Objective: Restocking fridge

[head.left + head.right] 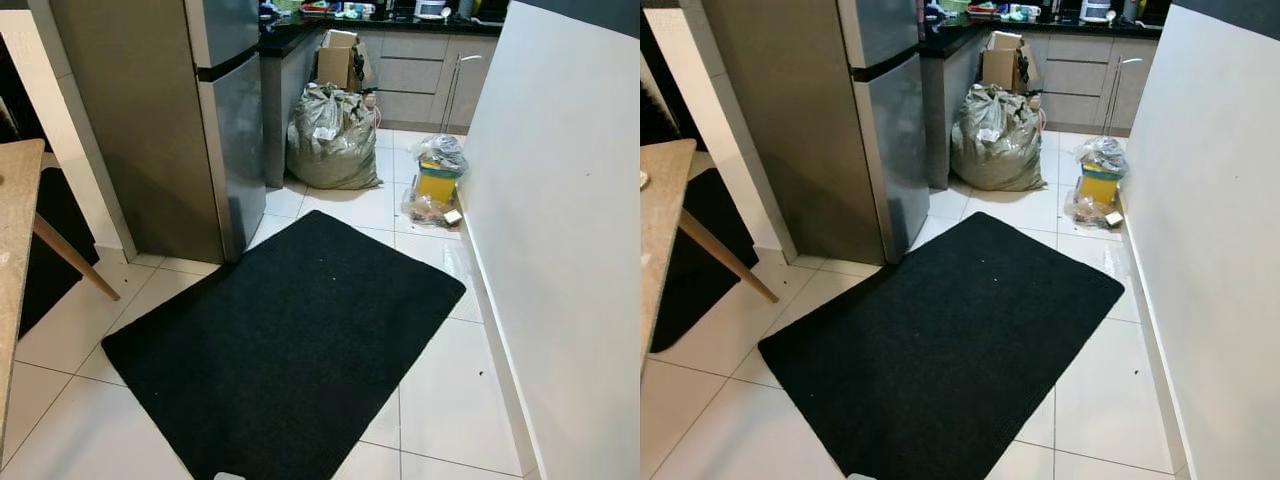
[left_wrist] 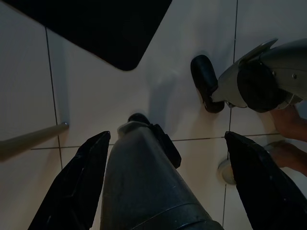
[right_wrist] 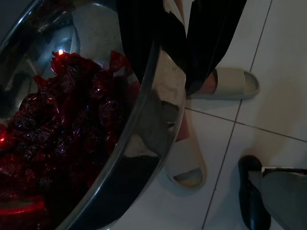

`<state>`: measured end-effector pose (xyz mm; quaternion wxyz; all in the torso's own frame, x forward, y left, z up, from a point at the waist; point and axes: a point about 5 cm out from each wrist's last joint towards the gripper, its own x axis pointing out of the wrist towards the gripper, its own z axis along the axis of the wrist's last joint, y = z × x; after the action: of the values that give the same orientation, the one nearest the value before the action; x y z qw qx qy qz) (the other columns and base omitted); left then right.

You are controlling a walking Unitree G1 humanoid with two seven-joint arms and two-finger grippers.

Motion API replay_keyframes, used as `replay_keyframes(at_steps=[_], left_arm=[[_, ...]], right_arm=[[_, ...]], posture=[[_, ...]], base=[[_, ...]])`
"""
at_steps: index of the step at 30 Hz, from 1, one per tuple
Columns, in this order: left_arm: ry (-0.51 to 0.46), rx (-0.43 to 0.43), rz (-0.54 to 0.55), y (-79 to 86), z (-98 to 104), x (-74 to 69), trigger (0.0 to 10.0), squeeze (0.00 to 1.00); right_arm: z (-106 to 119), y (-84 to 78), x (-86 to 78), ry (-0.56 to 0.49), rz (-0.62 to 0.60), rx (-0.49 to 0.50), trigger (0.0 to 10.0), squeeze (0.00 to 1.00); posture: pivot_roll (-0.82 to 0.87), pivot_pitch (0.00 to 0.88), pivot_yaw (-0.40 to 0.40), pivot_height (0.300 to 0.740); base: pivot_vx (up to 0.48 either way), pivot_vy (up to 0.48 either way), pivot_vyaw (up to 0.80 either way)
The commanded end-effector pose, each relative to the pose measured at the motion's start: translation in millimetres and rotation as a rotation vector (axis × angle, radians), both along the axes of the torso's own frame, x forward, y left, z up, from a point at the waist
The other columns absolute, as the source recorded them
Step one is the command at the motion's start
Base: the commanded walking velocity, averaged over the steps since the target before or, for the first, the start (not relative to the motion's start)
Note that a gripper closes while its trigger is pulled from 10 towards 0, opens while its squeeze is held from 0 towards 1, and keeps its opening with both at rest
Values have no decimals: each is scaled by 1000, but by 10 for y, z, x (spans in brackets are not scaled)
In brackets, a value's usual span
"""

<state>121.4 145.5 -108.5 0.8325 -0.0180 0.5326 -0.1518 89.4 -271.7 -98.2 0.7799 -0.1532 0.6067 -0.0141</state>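
Right end effector hidden behind steel bowl (image 3: 144,124) of red-wrapped sweets (image 3: 62,124).

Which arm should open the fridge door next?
Probably the left: its gripper hangs open and empty, while the right wrist view shows a metal bowl of red-wrapped sweets. The fridge stands ahead, left.

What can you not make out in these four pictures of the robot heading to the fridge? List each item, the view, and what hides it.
- Fridge: head views; top cut off by the picture edge, doors shut, contents hidden.
- Worktop items: head views; too small and cut off.
- Metal bowl: right wrist view; whether the fingers grip it, since the bowl covers them.
- Red wrapped sweets: right wrist view; too dark to read wrappers.
- Person's sandalled feet: right wrist view; the rest is cut off.
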Motion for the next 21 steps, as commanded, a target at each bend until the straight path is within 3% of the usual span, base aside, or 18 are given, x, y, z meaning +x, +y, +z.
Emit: replay_keyframes(at_steps=[1, 21], left_arm=[[4, 4, -11, 16, -3, -12, 10000, 0], [3, -9, -18, 3, 1, -5, 10000, 0]], right_arm=[[-1, -6, -16, 7, 0, -4, 10000, 0], [-23, 1, -104, 26, -7, -5, 10000, 0]], posture=[[-48, 0, -11, 740], [-51, 0, -7, 740]], base=[[251, 0, 0], [283, 0, 0]])
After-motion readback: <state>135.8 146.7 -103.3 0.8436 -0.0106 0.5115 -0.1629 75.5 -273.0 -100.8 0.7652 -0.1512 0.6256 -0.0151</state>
